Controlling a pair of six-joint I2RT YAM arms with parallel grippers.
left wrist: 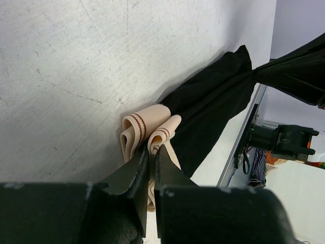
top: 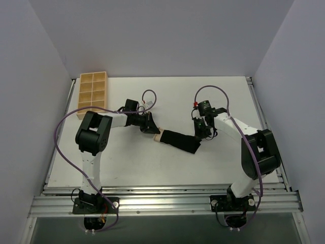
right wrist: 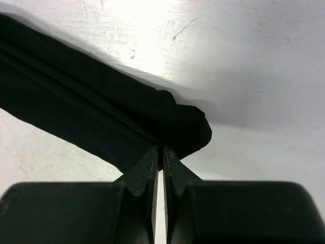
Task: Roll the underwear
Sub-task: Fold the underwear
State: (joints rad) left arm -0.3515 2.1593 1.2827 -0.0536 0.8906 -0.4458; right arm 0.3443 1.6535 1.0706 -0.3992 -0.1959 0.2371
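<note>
The underwear (top: pixel 177 141) lies on the white table as a long black band folded lengthwise, between my two grippers. Its beige waistband (left wrist: pixel 144 127) with thin brown stripes is bunched in loops at the left end. My left gripper (left wrist: pixel 151 148) is shut on a fold of that waistband; from above, the left gripper (top: pixel 154 129) sits at the band's left tip. At the other end my right gripper (right wrist: pixel 160 150) is shut on the edge of the black fabric (right wrist: pixel 101 117), close to its rounded tip. In the top view the right gripper (top: pixel 199 136) stands over that end.
A tan wooden compartment tray (top: pixel 92 94) sits at the table's back left corner. Metal rails (top: pixel 162 201) run along the near edge by the arm bases. Purple cables loop above both arms. The right arm (left wrist: pixel 299 71) shows at the top right of the left wrist view.
</note>
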